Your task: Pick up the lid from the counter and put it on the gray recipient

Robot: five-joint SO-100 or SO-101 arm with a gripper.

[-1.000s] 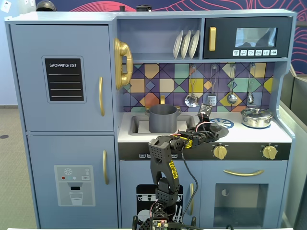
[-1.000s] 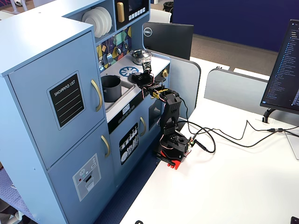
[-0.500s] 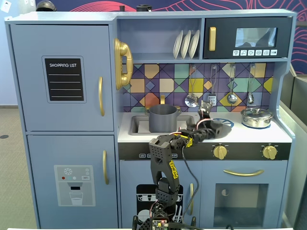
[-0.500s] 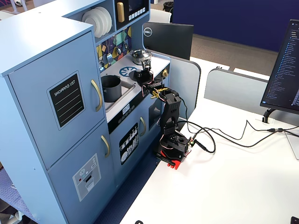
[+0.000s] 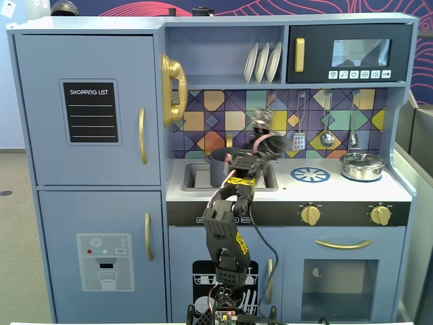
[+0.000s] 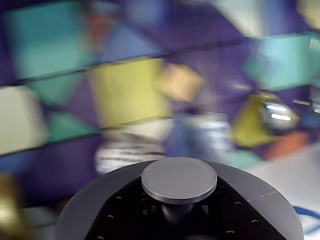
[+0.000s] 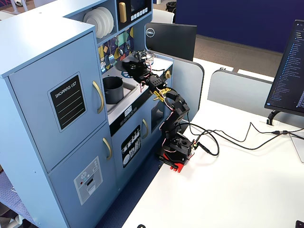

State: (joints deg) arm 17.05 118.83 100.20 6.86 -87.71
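The lid (image 6: pixel 90 202) is a matte dark-gray disc with a round knob (image 6: pixel 179 179), filling the bottom of the wrist view. My gripper (image 6: pixel 176 215) is shut on the knob's stem, its black jaws on either side. In a fixed view the gripper (image 5: pixel 260 134) holds the blurred lid (image 5: pixel 262 119) above the counter (image 5: pixel 338 191), in front of the tiled back wall. The gray recipient (image 5: pixel 220 166) stands in the sink recess, lower left of the gripper. In the other fixed view the recipient (image 7: pixel 113 89) is left of the gripper (image 7: pixel 130 65).
A shiny silver lidded pot (image 5: pixel 362 165) stands at the counter's right, beside the blue burner ring (image 5: pixel 310 175). Utensils (image 5: pixel 327 128) hang on the tiled wall. White plates (image 5: pixel 262 62) stand on the shelf above. A gold phone (image 5: pixel 172 88) hangs at the left.
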